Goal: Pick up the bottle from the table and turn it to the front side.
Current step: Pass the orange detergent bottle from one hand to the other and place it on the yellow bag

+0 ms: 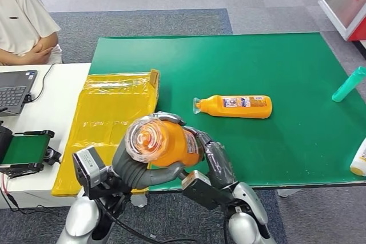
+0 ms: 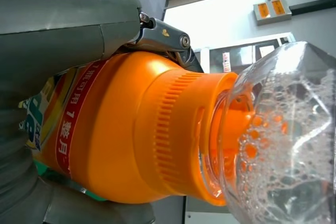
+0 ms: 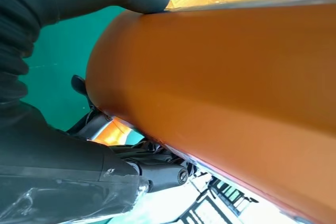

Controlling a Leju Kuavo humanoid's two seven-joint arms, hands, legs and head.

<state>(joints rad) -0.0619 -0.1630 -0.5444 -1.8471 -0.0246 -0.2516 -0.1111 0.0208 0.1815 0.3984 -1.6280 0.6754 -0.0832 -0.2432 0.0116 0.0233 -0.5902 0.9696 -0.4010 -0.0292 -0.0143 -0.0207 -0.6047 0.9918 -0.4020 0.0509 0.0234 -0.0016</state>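
Gripping one orange bottle (image 1: 168,144) between left hand (image 1: 142,170) and right hand (image 1: 215,161), fingers partly hidden, label mostly covered

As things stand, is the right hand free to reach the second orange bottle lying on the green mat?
Probably not yet. The right hand is gripping the held bottle together with the left hand. The lying bottle itself sits in the open on the mat, with nothing around it.

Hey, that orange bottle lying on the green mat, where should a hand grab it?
Grip the orange plastic bottle around its labelled mid-body, coming from above: it lies flat on the green mat, long sides exposed, and the clear cap end looks too narrow.
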